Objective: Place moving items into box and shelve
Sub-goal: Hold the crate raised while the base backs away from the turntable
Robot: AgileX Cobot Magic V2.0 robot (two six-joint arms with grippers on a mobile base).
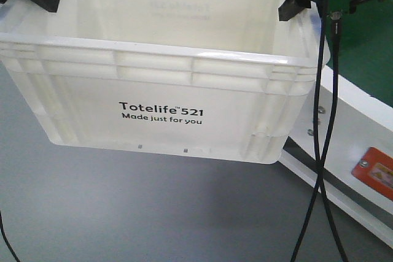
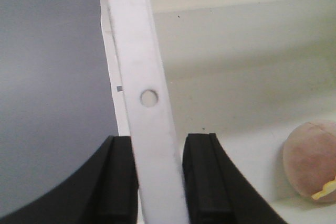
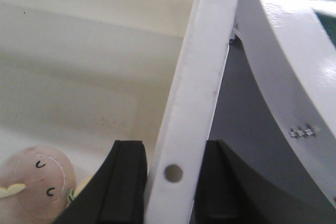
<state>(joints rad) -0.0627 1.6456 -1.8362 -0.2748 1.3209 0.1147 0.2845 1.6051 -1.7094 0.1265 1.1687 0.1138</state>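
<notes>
box (image 1: 153,84): a large cream-white plastic crate with a ribbed rim and the black print "Totelife 521 Made just for you" on its near side. It fills the middle and left of the front view, open top upward, and is gripped at both ends.
box position: between the two grippers, just left of the white frame. It seems to hang clear of the grey floor, with its shadow lying below its base.
rim (image 2: 152,145): a flat white strip with one round hole (image 2: 149,98) that runs up between the fingers in each wrist view.
left gripper (image 2: 159,150): at the box's left end. Its black fingers (image 2: 118,182) stand one on each side of the wall, pressed against the rim and pinching it.
right gripper (image 3: 173,153): at the box's right end. Its black fingers (image 3: 126,182) pinch the rim in the same way, one inside the box and one outside.
plush toy (image 3: 39,182): pinkish and round, with a small stitched face. It lies on the bottom inside the box, near the right gripper's inner finger. A pinkish round shape with a yellow bit also shows low in the left wrist view.
floor (image 1: 153,213): plain grey under and in front of the box.
white frame (image 1: 356,121): a slanted white beam just right of the box, with screw heads and an orange-red label (image 1: 374,173).
cables (image 1: 325,151): two black leads hanging from the right arm's gear, crossing low in front of the frame.
green surface (image 1: 368,47): beyond the frame at the upper right.
</notes>
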